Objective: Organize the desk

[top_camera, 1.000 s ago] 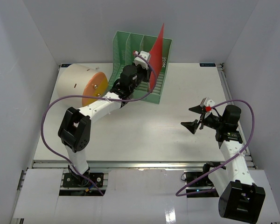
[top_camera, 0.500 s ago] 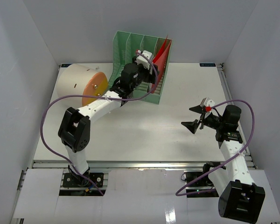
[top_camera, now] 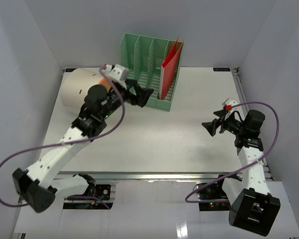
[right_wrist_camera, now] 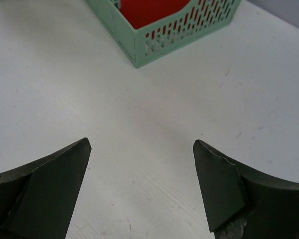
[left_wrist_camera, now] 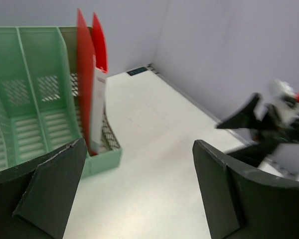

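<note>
We see the left pincer (top_camera: 142,94) hanging wide apart and empty just in front of the green rack (top_camera: 131,52), the right pincer (top_camera: 214,123) spread empty too, the desk (top_camera: 154,139) lying beneath both

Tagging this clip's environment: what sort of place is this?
Probably a lab robot cell staged as an office: white desk boxed in by plain walls, left arm and right arm bolted at its near edge, green file rack holding a red folder.
</note>
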